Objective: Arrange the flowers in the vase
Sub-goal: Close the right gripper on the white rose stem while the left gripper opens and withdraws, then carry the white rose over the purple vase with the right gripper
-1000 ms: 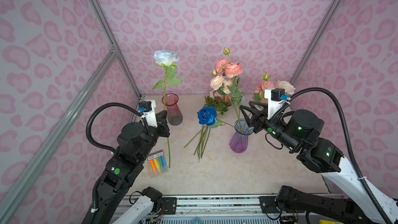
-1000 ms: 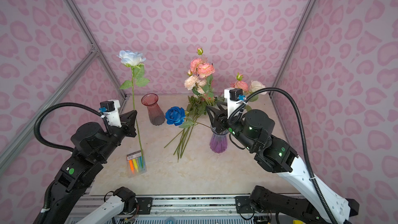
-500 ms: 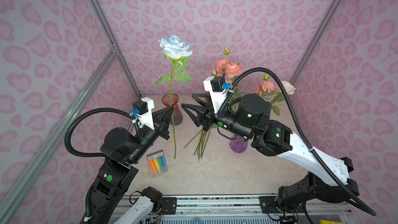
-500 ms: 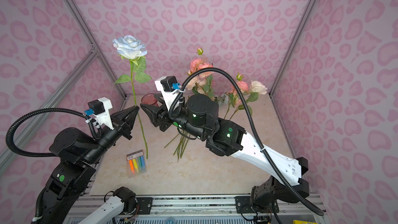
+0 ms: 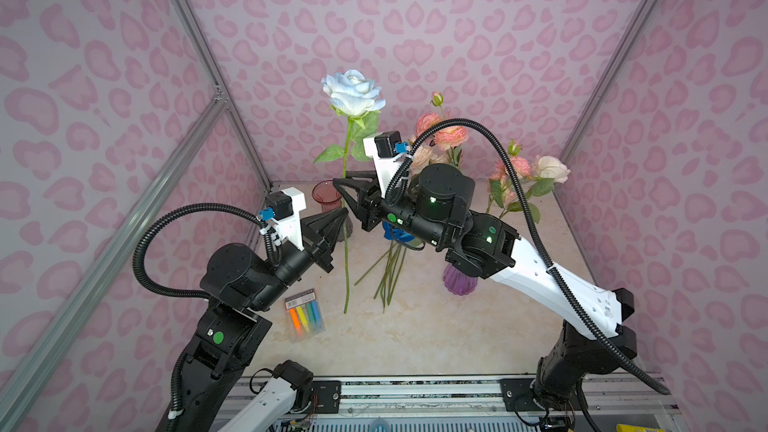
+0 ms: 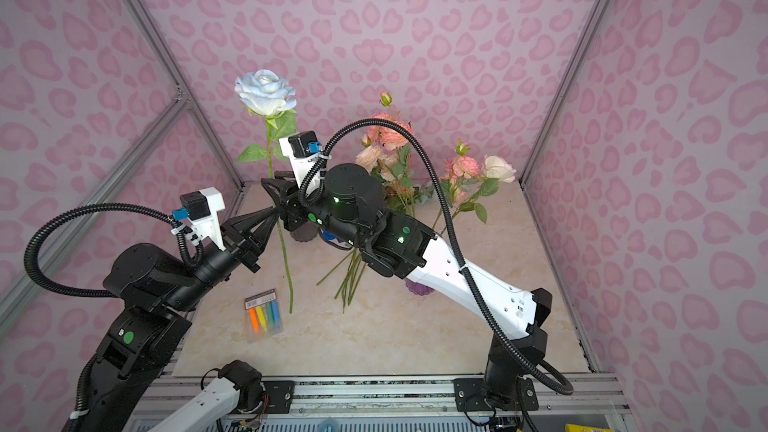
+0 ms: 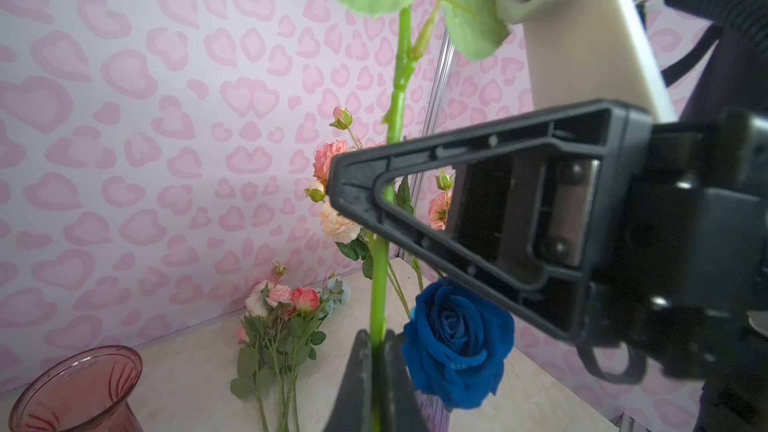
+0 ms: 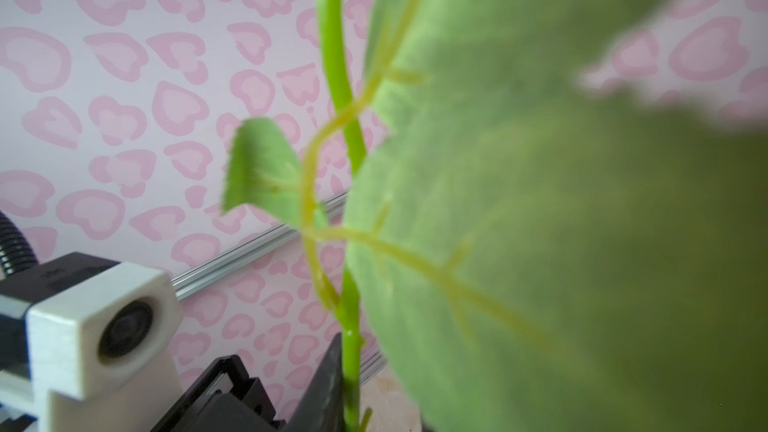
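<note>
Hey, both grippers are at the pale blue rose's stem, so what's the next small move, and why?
Probably close the right gripper firmly on the pale blue rose stem before anything lets go. The left gripper is shut on the stem lower down, holding it upright. The right's jaws sit at it higher up, but a firm clamp isn't clear.

Shut in by pink walls (image 5: 457, 14) with darker pink heart spots, from 9 round past 12 to 3 o'clock. Edged by silver metal bars (image 5: 218, 95) in the corners at 11 and 1 o'clock. Down below, a pale creamy stone-look floor (image 5: 415, 338). At 6 o'clock, a grey metal rail (image 5: 415, 388). Lit softly and evenly.
</note>
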Robot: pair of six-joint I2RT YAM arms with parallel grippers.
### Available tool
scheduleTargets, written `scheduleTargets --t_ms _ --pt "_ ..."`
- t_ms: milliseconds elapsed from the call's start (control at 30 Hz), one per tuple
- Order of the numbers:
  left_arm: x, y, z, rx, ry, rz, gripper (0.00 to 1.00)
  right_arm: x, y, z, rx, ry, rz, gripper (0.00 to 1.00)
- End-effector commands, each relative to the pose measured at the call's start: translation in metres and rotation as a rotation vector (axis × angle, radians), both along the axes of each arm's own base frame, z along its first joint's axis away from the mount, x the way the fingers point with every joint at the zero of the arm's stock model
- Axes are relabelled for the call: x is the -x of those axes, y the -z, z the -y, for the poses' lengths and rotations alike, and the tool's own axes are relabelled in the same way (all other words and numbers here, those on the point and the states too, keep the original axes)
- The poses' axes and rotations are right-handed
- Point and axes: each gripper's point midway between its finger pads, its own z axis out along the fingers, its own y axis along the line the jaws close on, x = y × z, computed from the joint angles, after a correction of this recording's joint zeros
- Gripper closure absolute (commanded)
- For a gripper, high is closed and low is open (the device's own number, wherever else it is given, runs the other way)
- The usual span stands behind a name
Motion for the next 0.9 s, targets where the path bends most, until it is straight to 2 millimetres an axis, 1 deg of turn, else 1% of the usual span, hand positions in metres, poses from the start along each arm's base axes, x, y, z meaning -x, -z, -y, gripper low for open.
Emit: scheduleTargets --t_ms 0,67,133,167,200,267,300,333,433,567,667,733,767,833,867 --pt "0.006 -0.013 0.001 0.016 0.018 0.061 0.96 0.001 -0.004 -0.004 -0.035 -0.026 -0.02 0.8" --pt "0.007 -0.011 0.001 0.012 0.024 0.063 0.96 0.001 -0.002 -0.005 -0.032 -0.031 -0.022 0.81" --pt "0.007 -0.011 0.001 0.01 0.022 0.063 0.96 0.002 -0.001 -0.007 -0.034 -0.046 -0.031 0.84" --pt "0.006 -0.011 0.001 0.01 0.02 0.061 0.95 0.004 -0.002 -0.007 -0.039 -0.055 -0.032 0.88" --pt "0.005 -0.01 0.001 0.012 0.018 0.053 0.87 0.005 -0.002 -0.008 -0.039 -0.065 -0.033 0.91" --pt "0.006 -0.01 0.001 0.013 0.017 0.052 0.68 0.008 -0.004 -0.008 -0.041 -0.078 -0.032 0.92" --pt "0.005 -0.009 -0.001 0.016 0.005 0.046 0.54 0.01 -0.006 -0.006 -0.037 -0.077 -0.024 0.94" --pt "0.006 -0.01 -0.004 0.019 -0.005 0.048 0.45 0.014 -0.011 -0.003 -0.032 -0.077 -0.011 0.94" --pt "0.01 -0.012 -0.017 0.022 -0.069 0.06 0.32 0.029 -0.02 0.01 -0.005 -0.086 0.021 0.95" --pt "0.014 -0.011 -0.044 0.048 -0.198 0.082 0.25 0.042 -0.026 0.038 -0.001 -0.068 0.035 0.96" --pt "0.015 -0.006 -0.055 0.057 -0.253 0.073 0.24 0.052 -0.026 0.057 0.007 -0.055 0.043 0.97" --pt "0.006 0.004 -0.065 0.064 -0.322 0.027 0.24 0.058 -0.026 0.078 0.018 -0.023 0.061 0.97" --pt "0.001 0.009 -0.069 0.063 -0.353 0.003 0.24 0.058 -0.022 0.088 0.034 0.0 0.062 0.97" --pt "-0.011 0.026 -0.075 0.053 -0.416 -0.057 0.24 0.054 -0.017 0.119 0.07 0.091 0.077 0.97" --pt "-0.017 0.033 -0.077 0.047 -0.443 -0.082 0.24 0.052 -0.017 0.135 0.079 0.139 0.087 0.97"
